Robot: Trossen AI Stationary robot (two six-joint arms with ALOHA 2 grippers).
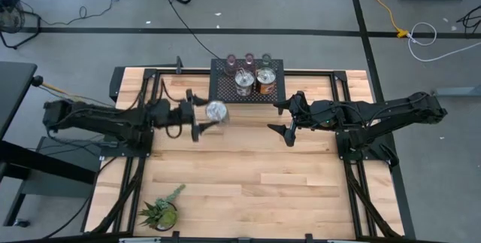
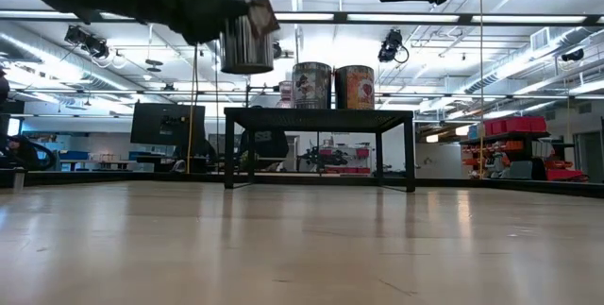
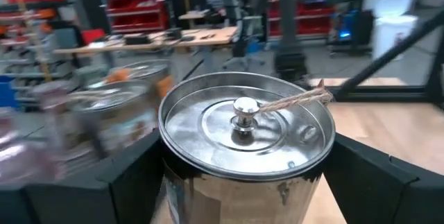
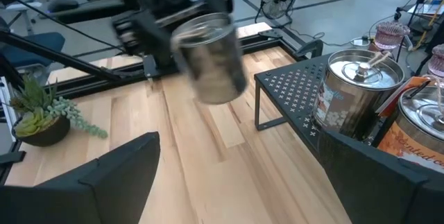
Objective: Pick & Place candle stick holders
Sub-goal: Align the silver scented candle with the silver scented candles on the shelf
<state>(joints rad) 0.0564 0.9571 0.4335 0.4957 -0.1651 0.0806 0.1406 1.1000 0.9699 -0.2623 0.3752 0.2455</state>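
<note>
**benchrat:** So where were you in the job at that point? Looked mid-carry to me.

**tinlid:** Yep, you were in the carry. Your left gripper (image 1: pixel 209 119) had its jaws clamped wide around the silvery holder (image 1: pixel 216 110), one jaw on each side of the can body, and the thing was lifted well clear of the surface (image 1: pixel 248 168), just off the rack's (image 1: pixel 225 92) left front corner. From the low camera it hung clearly above the rack top.

**benchrat:** And the rest of the holders?

**tinlid:** Two more cans sat on the rack already, a silvery one (image 1: pixel 243 82) and a coppery one (image 1: pixel 264 80) touching or nearly so, with three small tinted cups (image 1: pixel 249 61) along the rack's far edge. Your right gripper (image 1: pixel 289 119) waited off the rack's right front corner, jaws fully spread, holding nothing.

**benchrat:** Next move?

**tinlid:** My guess: you needed to bring the can over the rack's free left front part, keep it upright, and lower it without bumping the silvery neighbour. Only then let go. The plant (image 1: pixel 161 213) at the near left edge was no bother.
</note>
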